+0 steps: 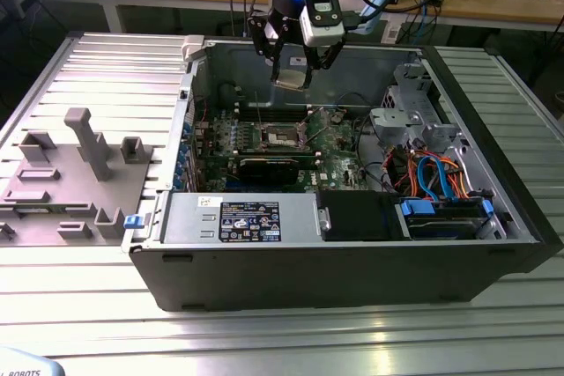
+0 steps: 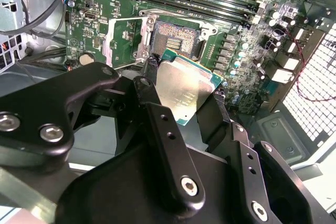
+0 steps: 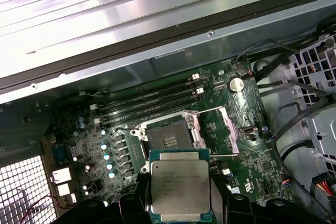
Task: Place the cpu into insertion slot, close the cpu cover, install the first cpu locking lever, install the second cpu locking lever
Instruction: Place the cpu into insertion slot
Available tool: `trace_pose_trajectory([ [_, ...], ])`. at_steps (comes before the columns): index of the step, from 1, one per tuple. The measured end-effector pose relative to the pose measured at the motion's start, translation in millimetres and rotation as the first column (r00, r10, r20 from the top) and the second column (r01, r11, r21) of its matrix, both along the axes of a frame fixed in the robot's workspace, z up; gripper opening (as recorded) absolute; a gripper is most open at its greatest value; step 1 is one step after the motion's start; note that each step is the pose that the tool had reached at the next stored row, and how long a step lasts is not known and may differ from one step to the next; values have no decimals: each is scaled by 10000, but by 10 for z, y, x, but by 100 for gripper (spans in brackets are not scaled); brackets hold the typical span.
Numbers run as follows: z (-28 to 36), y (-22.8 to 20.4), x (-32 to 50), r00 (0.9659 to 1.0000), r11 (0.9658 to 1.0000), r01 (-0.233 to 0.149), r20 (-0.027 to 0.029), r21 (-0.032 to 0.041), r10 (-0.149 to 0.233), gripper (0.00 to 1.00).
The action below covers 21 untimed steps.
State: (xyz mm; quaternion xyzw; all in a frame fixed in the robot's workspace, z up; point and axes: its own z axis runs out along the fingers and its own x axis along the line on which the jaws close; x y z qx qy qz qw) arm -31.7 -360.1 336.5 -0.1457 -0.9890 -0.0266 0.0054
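Cpu [image 3: 180, 187] clamped by its edges between the drawn-in fingers of the gripper [image 1: 294, 66], hanging above the open computer case [image 1: 352, 275] in the upper centre of the exterior view, its silver top showing in both wrist views. There the cpu sits clear of the insertion slot [image 3: 167, 139], whose dark centre lies bare on the green motherboard [image 1: 339, 143]. The cpu cover [image 3: 230, 128] appears to stand open just beside the slot, though its thin frame is hard to trace. The case rests on a ribbed aluminium table [image 1: 264, 341], with a grey moulded parts holder [image 1: 70, 182] at the exterior view's left. A wooden workbench [image 1: 493, 8] strewn with cables runs along the back of the room.
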Motion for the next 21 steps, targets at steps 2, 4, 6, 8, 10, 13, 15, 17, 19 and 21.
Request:
trace_pose_trajectory([
  [2, 0, 0, 0, 10000, 10000, 24, 0, 0, -24, 54],
  [4, 0, 0, 0, 10000, 10000, 39, 0, 0, -39, 54],
  [6, 0, 0, 0, 10000, 10000, 69, 0, 0, -69, 54],
  [8, 0, 0, 0, 10000, 10000, 87, 0, 0, -87, 54],
  [10, 0, 0, 0, 9999, 9999, 105, 0, 0, -105, 54],
  [13, 0, 0, 0, 9999, 9999, 136, 0, 0, -136, 54],
  [15, 0, 0, 0, 9999, 9999, 159, 0, 0, -159, 54],
  [17, 0, 0, 0, 9998, 9998, 188, 0, 0, -188, 54],
  [19, 0, 0, 0, 9998, 9998, 207, 0, 0, -207, 54],
  [21, 0, 0, 0, 9997, 9997, 229, 0, 0, -229, 54],
])
